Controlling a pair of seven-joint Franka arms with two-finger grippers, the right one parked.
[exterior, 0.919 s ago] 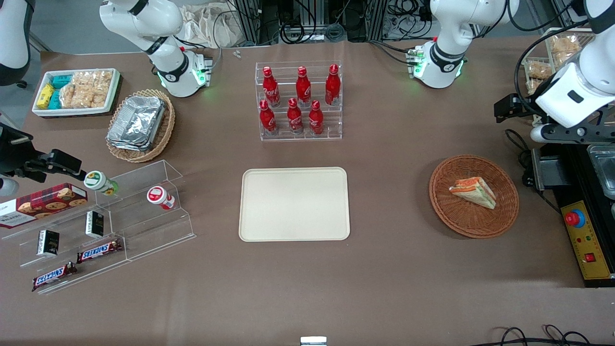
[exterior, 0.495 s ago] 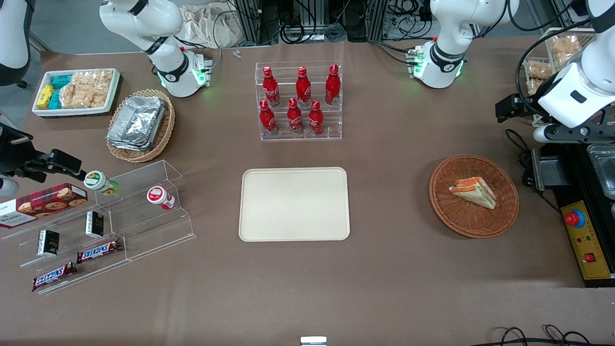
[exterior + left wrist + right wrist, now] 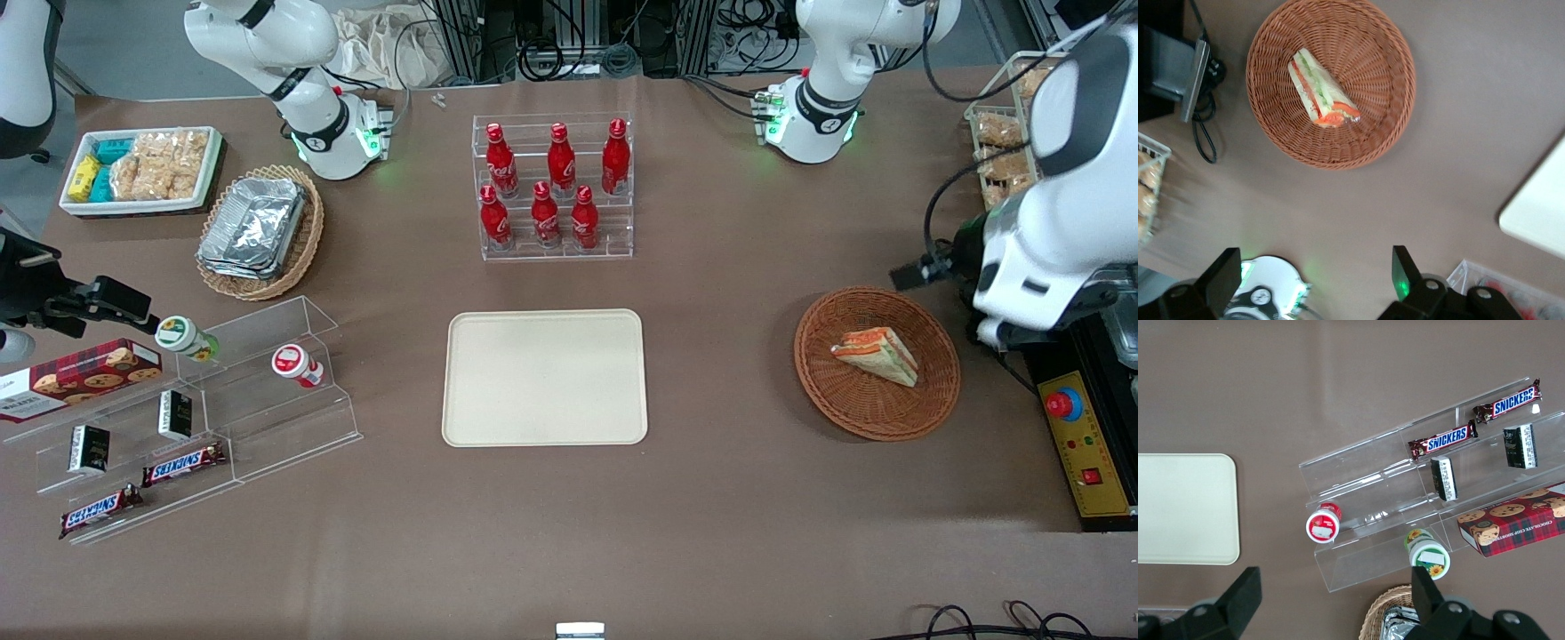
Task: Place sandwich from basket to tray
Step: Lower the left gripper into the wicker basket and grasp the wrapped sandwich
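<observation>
We take the basket (image 3: 877,363) as our ref pt: round reddish-brown wicker, sitting on the brown table (image 3: 711,498) toward the working arm's end. In it we see the sandwich (image 3: 876,355), a wrapped triangular wedge w/ white bread and orange-red + green layers, lying on its side roughly mid-basket, slightly off-centre toward the working arm's side of the rim. From the wrist cam we get the same: sandwich (image 3: 1323,90) inside the basket (image 3: 1358,143), nothing touching it. The gripper (image 3: 1313,275) hangs above the table near the basket, not over the sandwich, well clear of both; its two fingers (image 3: 1403,273) are spread wide w/ nothing between them. In the front view the black fingers show past the arm's white wrist body, so we can place the gripper (image 3: 987,333) just beside the basket's rim on the working arm's side, raised above the table. The tray (image 3: 544,377), cream-beige w/ rounded corners, lies flat, well apart from the basket toward the parked arm's end, at about the same nearness to the front cam; nothing on it. A clear rack of red bottles (image 3: 554,185) stands farther from the front cam than the basket, about in line w/ the tray.
</observation>
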